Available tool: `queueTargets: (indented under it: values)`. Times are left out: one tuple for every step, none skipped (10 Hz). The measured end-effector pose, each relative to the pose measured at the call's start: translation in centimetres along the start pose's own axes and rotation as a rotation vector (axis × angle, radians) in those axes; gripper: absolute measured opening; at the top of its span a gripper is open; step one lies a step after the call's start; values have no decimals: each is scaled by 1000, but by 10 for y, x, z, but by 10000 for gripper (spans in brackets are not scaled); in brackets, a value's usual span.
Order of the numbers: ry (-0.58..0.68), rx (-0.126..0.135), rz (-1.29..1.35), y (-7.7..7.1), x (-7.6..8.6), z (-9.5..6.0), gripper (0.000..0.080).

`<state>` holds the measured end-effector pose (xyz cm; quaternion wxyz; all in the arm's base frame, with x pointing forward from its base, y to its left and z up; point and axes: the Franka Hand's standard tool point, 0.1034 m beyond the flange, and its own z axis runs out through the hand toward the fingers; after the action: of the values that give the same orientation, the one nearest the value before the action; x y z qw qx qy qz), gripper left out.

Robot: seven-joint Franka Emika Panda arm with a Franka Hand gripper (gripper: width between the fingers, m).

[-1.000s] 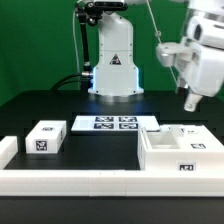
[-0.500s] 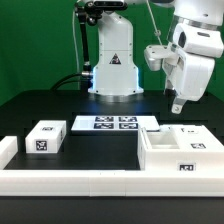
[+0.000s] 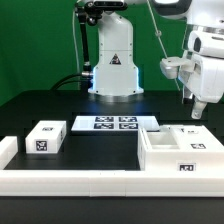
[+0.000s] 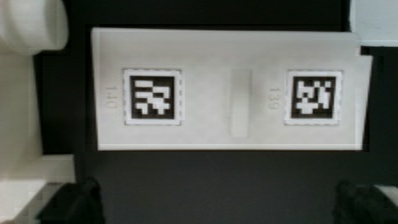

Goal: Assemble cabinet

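We see the fingers (image 3: 196,108) spread wide and empty, behind the cabinet (image 3: 160,152), boxy smooth white plastic with square black-and-white tags (image 3: 186,167), on a black surface (image 3: 40,105)

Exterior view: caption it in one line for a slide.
Panda gripper hovers behind the white cabinet, small tagged block and marker board alongside.

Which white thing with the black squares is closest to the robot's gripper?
The cabinet, the big open box on the exterior view's right, in front of the gripper. The small block and flat marker board lie farther toward that view's left.
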<state>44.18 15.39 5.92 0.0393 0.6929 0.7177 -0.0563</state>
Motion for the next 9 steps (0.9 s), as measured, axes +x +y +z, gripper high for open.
queueTargets:
  values:
    - [0,0,0,0,0,0,649]
    - [0,1,0,0,0,0,649]
    - [0,2,0,0,0,1,649]
    - [0,2,-1,-1,0,1,649]
    - [-6,-8,-16,-2,1,2,649]
    - [-8,-66,-20,-1,15,-1,649]
    - [3,-127,-28,-3,31,-3,649]
    - [-3,-115,-48,-4,28,-1,649]
    - [-2,-115,-44,-4,27,-1,649]
